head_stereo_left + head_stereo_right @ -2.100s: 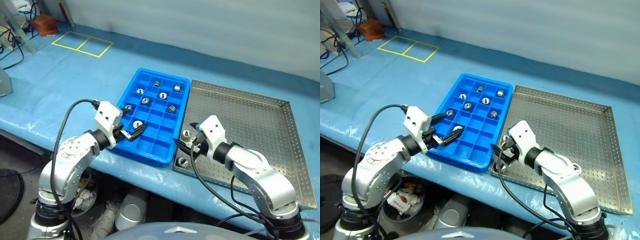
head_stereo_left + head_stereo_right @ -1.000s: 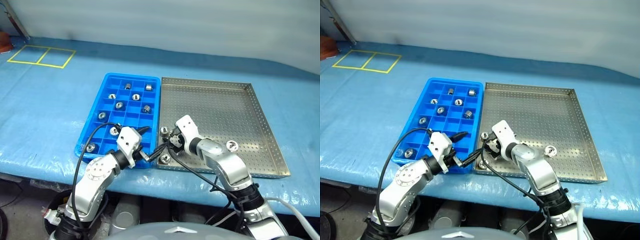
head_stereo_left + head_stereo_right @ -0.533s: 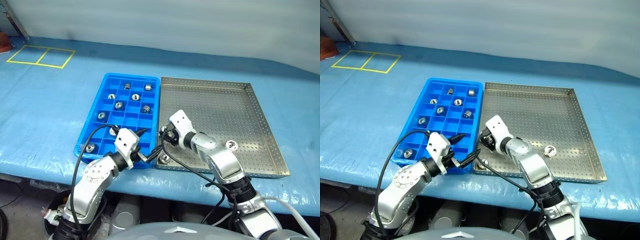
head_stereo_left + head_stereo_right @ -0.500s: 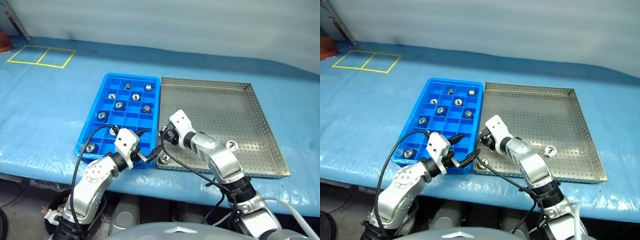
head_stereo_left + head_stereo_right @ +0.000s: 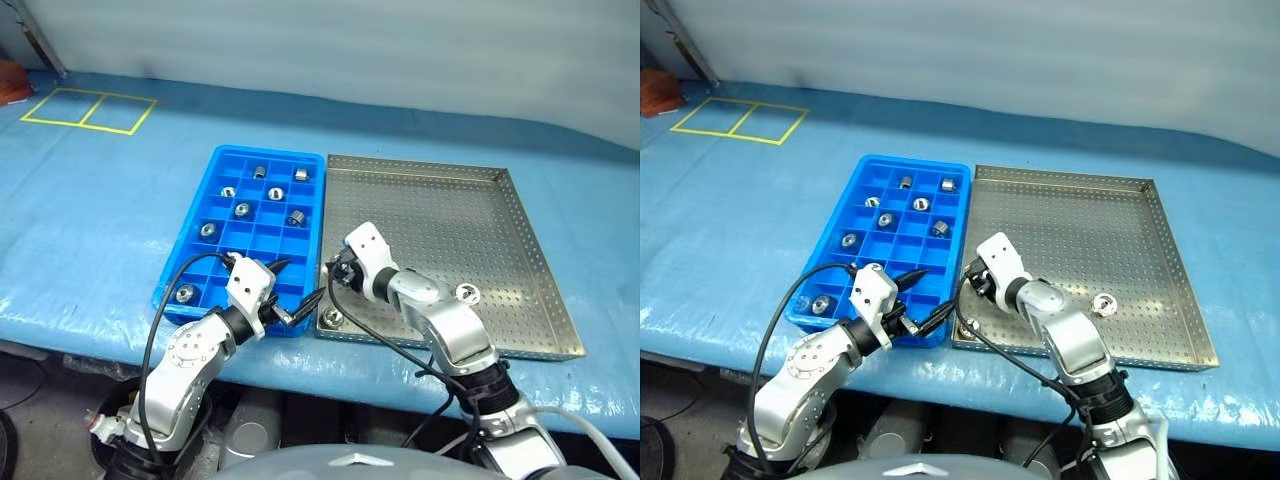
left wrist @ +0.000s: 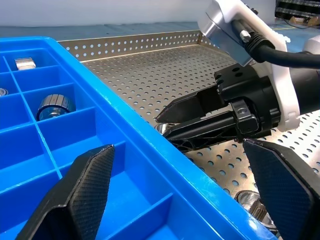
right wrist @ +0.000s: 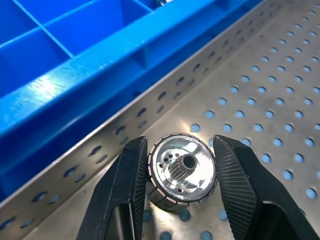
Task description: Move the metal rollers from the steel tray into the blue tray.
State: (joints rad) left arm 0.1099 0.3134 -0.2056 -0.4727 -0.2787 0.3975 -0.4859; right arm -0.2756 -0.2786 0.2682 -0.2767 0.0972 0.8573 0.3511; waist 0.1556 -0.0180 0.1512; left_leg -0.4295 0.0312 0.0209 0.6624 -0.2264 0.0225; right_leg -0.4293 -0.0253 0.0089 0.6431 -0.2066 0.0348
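Roller [image 7: 182, 167] pinched by right claw [image 7: 181, 197] (left spread).

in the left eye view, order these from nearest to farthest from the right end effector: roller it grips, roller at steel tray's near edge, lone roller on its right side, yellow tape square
1. Small shiny metal roller between the right end effector fingers.
2. Roller at the perforated steel tray near edge, by the blue plastic tray.
3. Lone roller, tray's right side.
4. Yellow tape square, far left.

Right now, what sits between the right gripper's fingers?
A metal roller, gripped by the right gripper at the steel tray. Its underside is hidden, so contact with the tray cannot be told.
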